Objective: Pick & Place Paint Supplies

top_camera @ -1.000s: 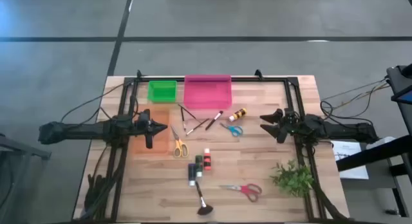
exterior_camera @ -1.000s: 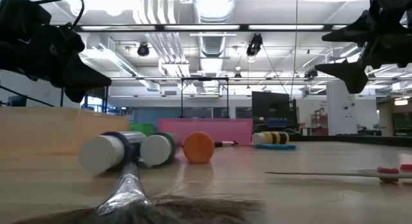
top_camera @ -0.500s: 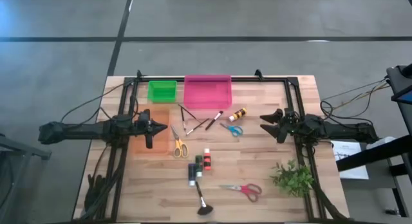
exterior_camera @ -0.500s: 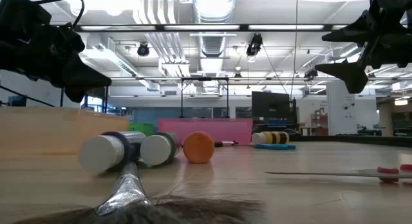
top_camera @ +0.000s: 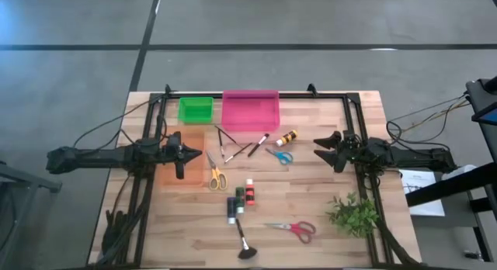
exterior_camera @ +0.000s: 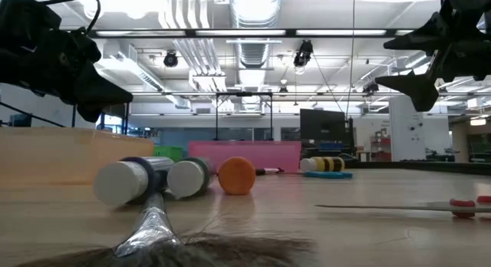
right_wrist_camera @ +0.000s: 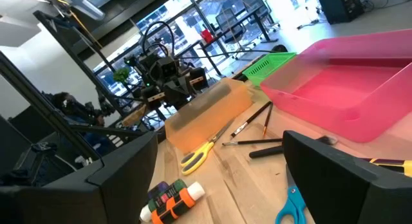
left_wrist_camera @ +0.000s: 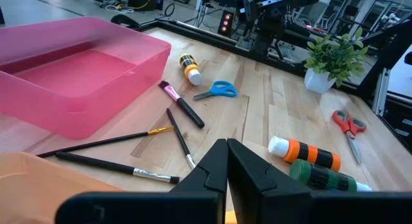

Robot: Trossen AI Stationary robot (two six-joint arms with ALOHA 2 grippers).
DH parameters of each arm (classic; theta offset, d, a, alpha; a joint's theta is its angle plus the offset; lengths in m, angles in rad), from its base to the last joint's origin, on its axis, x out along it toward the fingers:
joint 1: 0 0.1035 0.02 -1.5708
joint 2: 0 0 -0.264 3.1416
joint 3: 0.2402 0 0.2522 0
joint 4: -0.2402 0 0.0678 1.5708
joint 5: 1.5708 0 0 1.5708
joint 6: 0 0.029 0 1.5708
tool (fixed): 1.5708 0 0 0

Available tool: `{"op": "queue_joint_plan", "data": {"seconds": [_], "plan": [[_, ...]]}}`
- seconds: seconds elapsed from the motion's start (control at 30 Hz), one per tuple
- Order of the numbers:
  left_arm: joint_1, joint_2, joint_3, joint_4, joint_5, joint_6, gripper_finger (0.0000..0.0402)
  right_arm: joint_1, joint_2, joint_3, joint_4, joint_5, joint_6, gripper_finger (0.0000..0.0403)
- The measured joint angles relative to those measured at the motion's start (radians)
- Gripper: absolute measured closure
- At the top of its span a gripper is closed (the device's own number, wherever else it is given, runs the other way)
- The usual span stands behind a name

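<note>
both arms raised over the surface (top_camera: 326, 223), paint supplies lying loose between them.

i see the left gripper (top_camera: 203, 154) with fingers together, holding nothing, above the orange tray (top_camera: 183, 175); the right gripper (top_camera: 317, 148) has fingers apart, empty, near the blue scissors (top_camera: 280, 155). brushes (top_camera: 237, 151) lie in front of the pink bin (top_camera: 250, 109), with a yellow-black bottle (top_camera: 287, 137) beside them. yellow scissors (top_camera: 216, 177) sit next to the orange tray; three bottles (top_camera: 241, 196) cluster mid-surface; red scissors (top_camera: 295, 228) and a wide brush (top_camera: 244, 243) lie nearer the front edge.
</note>
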Motion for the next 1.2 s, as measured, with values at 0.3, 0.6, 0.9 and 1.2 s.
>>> {"op": "queue_joint_plan", "data": {"seconds": [0.3, 0.6, 0.9, 1.2], "plan": [[0.0, 0.0, 0.0, 0.0, 0.0, 0.0, 0.0386, 0.0, 0.0, 0.0, 0.0, 0.0, 0.0, 0.0076], [0.0, 0.0, 0.0, 0.0, 0.0, 0.0, 0.0386, -0.001, 0.0, 0.0, 0.038, -0.02, -0.033, 0.0076], [0.0, 0.0, 0.0, 0.0, 0.0, 0.0, 0.0386, 0.0, -0.001, 0.001, 0.354, -0.014, 0.069, 0.0076], [0.0, 0.0, 0.0, 0.0, -0.004, 0.133, 0.0386, 0.0, 0.001, 0.0, 0.396, 0.069, 0.075, 0.0076]]}}
